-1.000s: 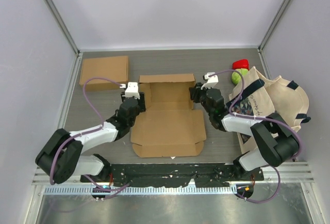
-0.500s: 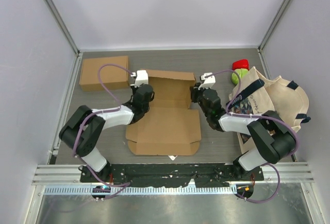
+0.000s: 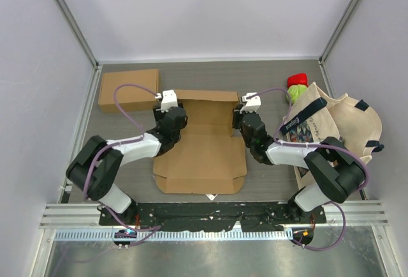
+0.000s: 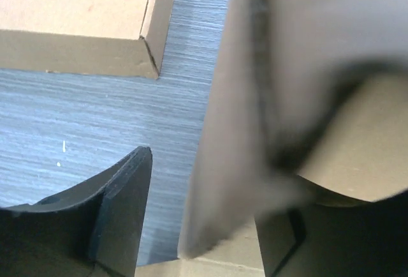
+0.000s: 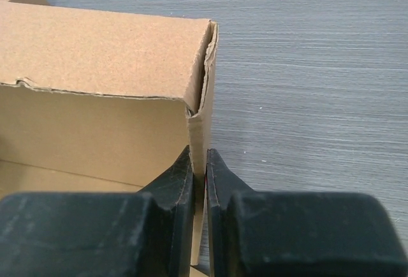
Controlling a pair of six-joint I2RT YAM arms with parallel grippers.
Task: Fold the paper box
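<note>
So the box (image 3: 201,156) sits mid-table (image 3: 268,79), half done: the base is flat, and the far wall and both side flaps are standing. The right gripper (image 5: 199,162) is pinched tight on the right flap's edge, right at the far corner. The left gripper (image 4: 215,191) has its jaws apart around the left flap, and there's a visible gap on the outer side. A finished box (image 3: 128,89) is at the far left. On the right there's a tote bag (image 3: 338,120) with a blue lettered strip, which reads "Elegant", and a green and red thing (image 3: 296,87) just beyond it.
</note>
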